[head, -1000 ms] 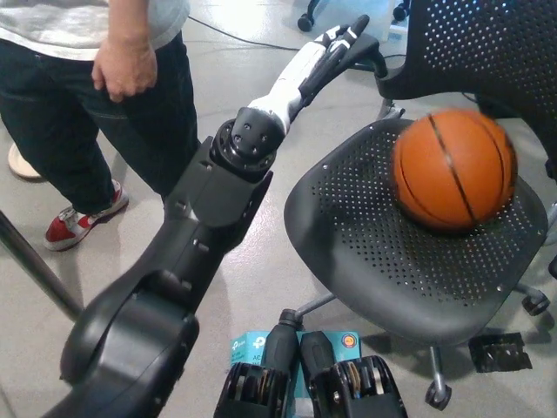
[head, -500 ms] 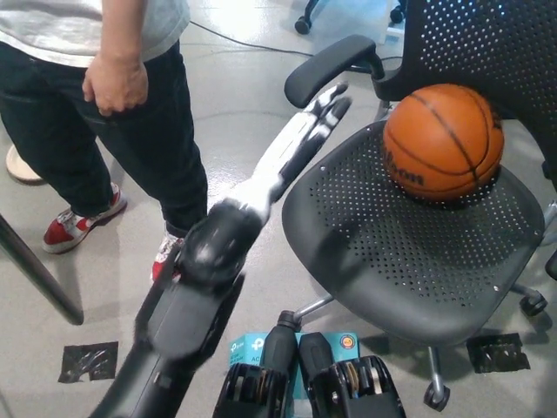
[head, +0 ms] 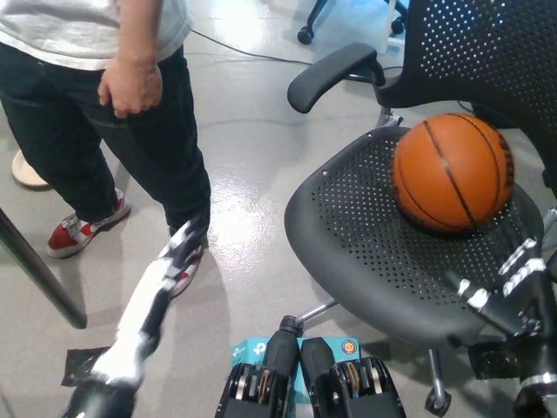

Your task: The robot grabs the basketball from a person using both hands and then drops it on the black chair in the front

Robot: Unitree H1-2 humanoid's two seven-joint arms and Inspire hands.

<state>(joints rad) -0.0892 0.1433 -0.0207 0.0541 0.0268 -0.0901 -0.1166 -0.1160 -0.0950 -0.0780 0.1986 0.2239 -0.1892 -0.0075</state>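
Now the left hand [head: 165, 279] hangs low over the floor [head: 252, 174], well off the chair [head: 365, 261] on its left side, white and badly blurred, so whether its fingers are spread or curled I cannot tell; it holds nothing that can be seen. Over at the chair's front right edge sits the right hand [head: 509, 283], black with pale bands, fingers spread apart and pointing up toward the seat, empty, just short of the ball. And there is the basketball [head: 452, 171], orange with black seams, resting on the chair's perforated seat toward the back, close against the backrest [head: 487, 52], touched by neither hand. The chair's armrest [head: 335, 74] juts out to the left of the ball. Beyond the chair, on the far left, a person [head: 96, 96] stands in dark trousers and a pale shirt, one hand [head: 130, 85] loose at the hip, a red and white shoe [head: 74, 233] planted on the floor. A dark table leg [head: 39, 270] slants across the floor left of the white hand.
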